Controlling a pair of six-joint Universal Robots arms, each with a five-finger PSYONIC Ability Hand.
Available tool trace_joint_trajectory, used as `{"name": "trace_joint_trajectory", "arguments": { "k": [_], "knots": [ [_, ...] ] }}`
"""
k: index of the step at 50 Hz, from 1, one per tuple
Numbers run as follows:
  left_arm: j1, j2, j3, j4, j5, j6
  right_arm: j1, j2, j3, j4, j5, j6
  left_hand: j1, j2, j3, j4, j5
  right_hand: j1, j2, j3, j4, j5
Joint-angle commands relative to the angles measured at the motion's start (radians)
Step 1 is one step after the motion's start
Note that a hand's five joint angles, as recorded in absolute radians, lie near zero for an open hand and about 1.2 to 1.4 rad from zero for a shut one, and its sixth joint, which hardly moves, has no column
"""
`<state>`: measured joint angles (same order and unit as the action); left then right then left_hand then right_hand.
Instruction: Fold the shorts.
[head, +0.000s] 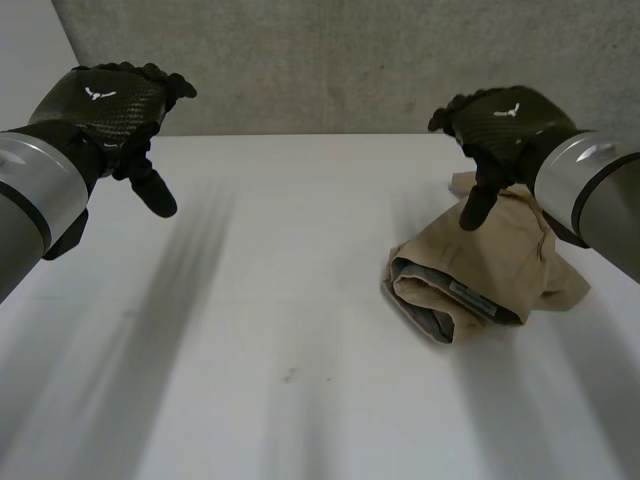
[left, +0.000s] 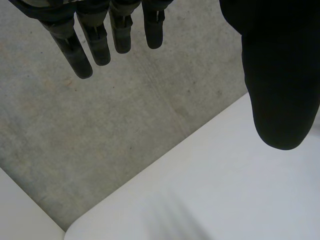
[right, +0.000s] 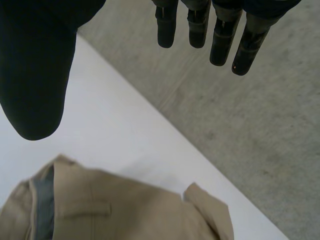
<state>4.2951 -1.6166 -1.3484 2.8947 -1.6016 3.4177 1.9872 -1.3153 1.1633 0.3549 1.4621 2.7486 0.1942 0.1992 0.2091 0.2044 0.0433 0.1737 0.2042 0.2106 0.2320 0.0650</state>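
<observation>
The tan shorts (head: 500, 265) lie bunched in a loose heap on the right side of the white table (head: 280, 300), grey waistband lining facing the front. My right hand (head: 495, 125) hovers above their far edge, open, fingers straight, holding nothing. In the right wrist view the shorts (right: 125, 210) lie under the palm, with the fingers (right: 220, 35) and thumb (right: 35, 75) spread above them. My left hand (head: 115, 110) hangs above the table's far left, open and empty. Its fingers (left: 95, 40) and thumb (left: 280, 75) stand apart over the table corner.
A grey concrete wall stands beyond the table's far edge. The table's rounded far corner (left: 75, 227) shows in the left wrist view, and its far edge (right: 190, 145) runs close behind the shorts.
</observation>
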Motion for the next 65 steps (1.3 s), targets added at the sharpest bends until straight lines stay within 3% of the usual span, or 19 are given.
{"name": "trace_joint_trajectory", "arguments": {
  "k": [1,10,17,24,29,30,31,32,33,35,39,42,44,51,57,62,65],
  "knots": [
    [0.000,0.000,-0.002,0.003,0.000,0.000,-0.040,0.056,-0.002,0.113,0.009,-0.135,-0.020,-0.025,-0.035,-0.030,-0.043,0.001,-0.030,-0.036,-0.057,-0.065],
    [-0.002,-0.029,-0.017,0.003,0.000,-0.009,-0.114,0.051,0.134,0.061,-0.012,-0.112,-0.020,-0.025,-0.035,-0.030,-0.043,0.001,-0.030,-0.036,-0.057,-0.065],
    [-0.005,-0.055,-0.018,0.003,-0.001,-0.011,-0.175,0.051,0.373,-0.198,-0.025,-0.129,-0.020,-0.025,-0.035,-0.030,-0.043,0.001,-0.030,-0.036,-0.057,-0.065],
    [-0.005,-0.063,-0.018,0.017,-0.001,-0.009,-0.200,0.119,0.456,-0.405,-0.036,-0.187,-0.020,-0.025,-0.035,-0.030,-0.043,0.001,-0.030,-0.036,-0.057,-0.065],
    [-0.006,-0.063,-0.018,0.023,-0.001,-0.009,-0.212,0.162,0.455,-0.445,-0.034,-0.213,-0.020,-0.025,-0.035,-0.030,-0.043,0.049,0.019,0.012,-0.009,-0.017],
    [-0.006,-0.063,-0.018,0.023,-0.001,-0.009,-0.214,0.191,0.447,-0.453,-0.031,-0.214,-0.020,-0.025,-0.035,-0.030,-0.043,0.238,0.208,0.201,0.180,0.172],
    [-0.006,-0.065,-0.020,0.023,-0.001,-0.009,-0.214,0.191,0.447,-0.453,-0.031,-0.214,-0.020,-0.025,-0.035,-0.030,-0.043,0.240,0.210,0.203,0.182,0.174],
    [-0.006,-0.065,-0.020,0.023,-0.001,-0.008,-0.214,0.200,0.441,-0.452,-0.031,-0.214,-0.020,-0.025,-0.035,-0.030,-0.043,0.383,0.352,0.346,0.324,0.317],
    [-0.005,-0.066,-0.020,0.023,-0.001,-0.008,-0.212,0.212,0.435,-0.453,-0.034,-0.214,-0.020,-0.025,-0.035,-0.030,-0.043,0.747,0.717,0.710,0.689,0.681],
    [-0.005,-0.068,-0.018,0.023,-0.001,-0.006,-0.206,0.218,0.421,-0.453,-0.034,-0.216,-0.020,-0.025,-0.035,-0.030,-0.043,1.221,1.190,1.184,1.162,1.155],
    [-0.005,-0.065,-0.012,0.023,-0.001,-0.006,-0.200,0.209,0.383,-0.445,-0.043,-0.211,-0.020,-0.025,-0.035,-0.030,-0.043,1.223,1.192,1.186,1.164,1.157],
    [-0.003,-0.055,-0.002,0.024,-0.001,-0.005,-0.139,0.167,0.343,-0.442,-0.078,-0.214,-0.020,-0.025,-0.035,-0.030,-0.043,1.223,1.192,1.186,1.164,1.157],
    [-0.002,-0.054,0.000,0.024,-0.001,-0.005,-0.032,0.115,0.290,-0.444,-0.109,-0.204,-0.020,-0.025,-0.035,-0.030,-0.043,1.223,1.192,1.186,1.164,1.157],
    [0.028,0.006,0.018,0.067,-0.004,-0.006,0.192,0.090,0.067,-0.393,-0.089,-0.201,-0.016,-0.021,-0.031,-0.026,-0.040,1.223,1.192,1.186,1.164,1.157],
    [0.113,0.084,0.023,0.133,-0.011,-0.009,0.332,0.131,-0.321,-0.332,0.017,-0.201,-0.004,-0.009,-0.019,-0.014,-0.028,1.223,1.192,1.186,1.164,1.157],
    [0.205,0.178,0.025,0.169,-0.037,-0.023,0.361,0.142,-0.594,-0.298,0.113,-0.144,-0.004,-0.009,-0.019,-0.014,-0.028,1.223,1.192,1.186,1.164,1.157],
    [0.230,0.205,0.025,0.184,-0.043,-0.031,0.361,0.142,-0.637,-0.297,0.136,-0.101,-0.001,-0.006,-0.016,-0.011,-0.025,1.223,1.192,1.186,1.164,1.157]
  ]
}}
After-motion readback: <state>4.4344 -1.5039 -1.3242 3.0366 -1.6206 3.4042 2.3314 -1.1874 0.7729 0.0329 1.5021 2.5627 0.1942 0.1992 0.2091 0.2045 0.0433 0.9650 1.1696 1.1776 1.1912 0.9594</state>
